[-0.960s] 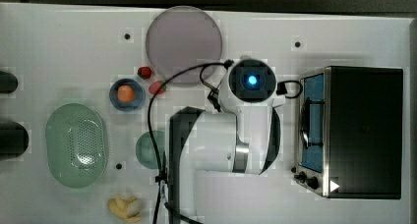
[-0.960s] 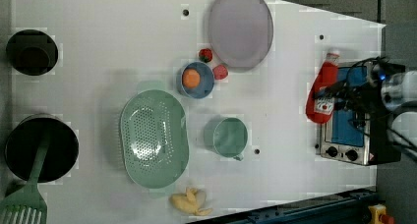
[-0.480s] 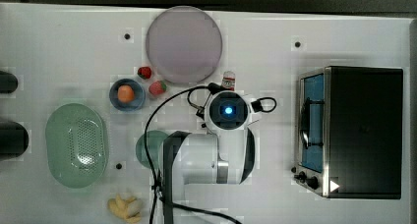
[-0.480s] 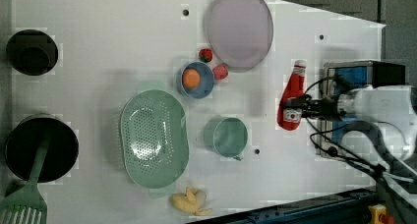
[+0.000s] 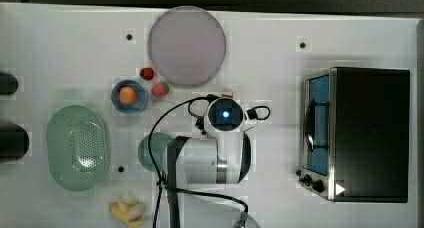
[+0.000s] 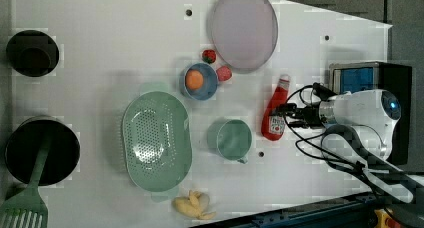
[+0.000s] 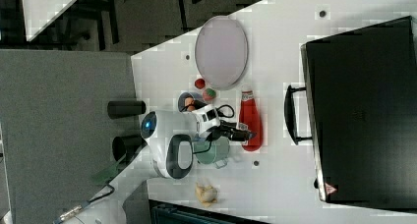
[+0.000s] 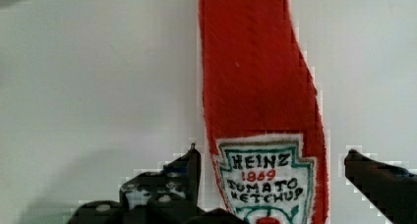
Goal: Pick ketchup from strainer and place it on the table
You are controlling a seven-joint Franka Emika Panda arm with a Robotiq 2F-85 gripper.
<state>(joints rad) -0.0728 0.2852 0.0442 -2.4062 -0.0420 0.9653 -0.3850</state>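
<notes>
Ketchup bottle (image 6: 275, 110) lies flat on the white worktop (image 6: 100, 33), outside the pale green strainer (image 6: 156, 140) and well apart from it, between the green mug (image 6: 231, 139) and the toaster oven (image 6: 370, 83), with its white cap toward the round grey plate (image 6: 243, 28). The claw (image 8: 270, 175) stands wide, one finger on each side of the labelled end of the bottle, with a visible gap on both sides in the wrist view, so nothing is gripped.

Judged from this, the placing looks done and the risk lies in the withdrawal. A finger (image 8: 193, 165) sits close to the bottle's side; if the arm pulls away sideways rather than straight up, it could catch the soft body and drag or roll it toward the mug. The cables looping near the wrist (image 6: 305, 113) could likewise brush the bottle as the arm lifts.
</notes>
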